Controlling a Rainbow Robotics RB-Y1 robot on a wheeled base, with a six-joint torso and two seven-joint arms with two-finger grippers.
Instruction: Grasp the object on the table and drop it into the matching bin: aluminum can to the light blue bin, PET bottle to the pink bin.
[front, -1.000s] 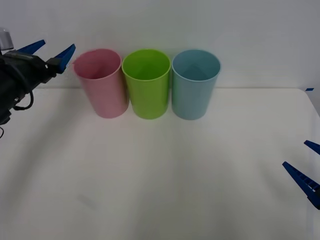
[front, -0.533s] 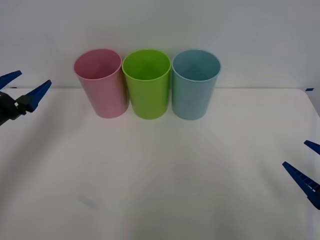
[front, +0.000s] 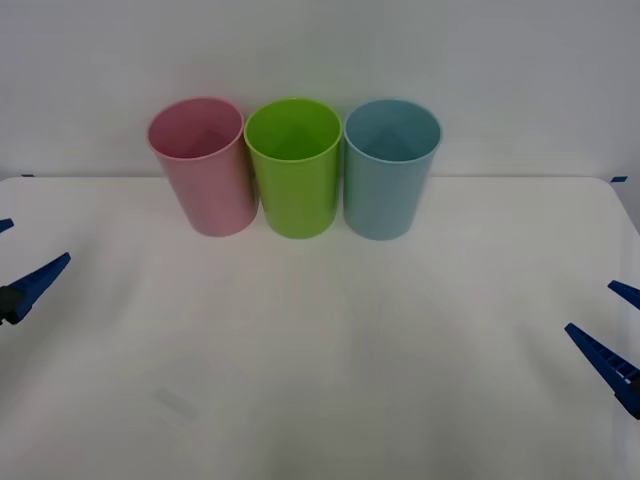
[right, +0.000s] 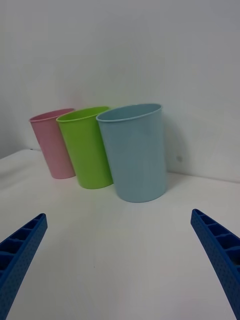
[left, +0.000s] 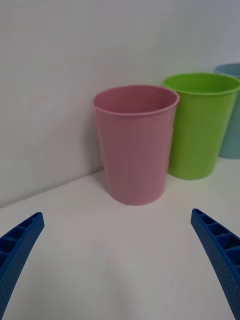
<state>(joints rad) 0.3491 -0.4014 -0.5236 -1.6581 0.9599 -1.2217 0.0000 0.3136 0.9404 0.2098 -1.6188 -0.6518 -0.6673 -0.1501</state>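
White surface (front: 320, 350) carries pink bin (front: 203, 165), lime green bin (front: 293, 165) and light blue bin (front: 388, 165) in a touching row. Left gripper (left: 120, 265) and right gripper (right: 120, 260) hover spread wide, holding nothing.

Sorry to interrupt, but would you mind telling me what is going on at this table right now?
Nothing is being handled at the moment. Three bins stand in a row at the far side of the white table: the pink bin, a lime green bin and the light blue bin. The left hand is open at the table's left edge, and the right hand is open at its right edge, both empty.
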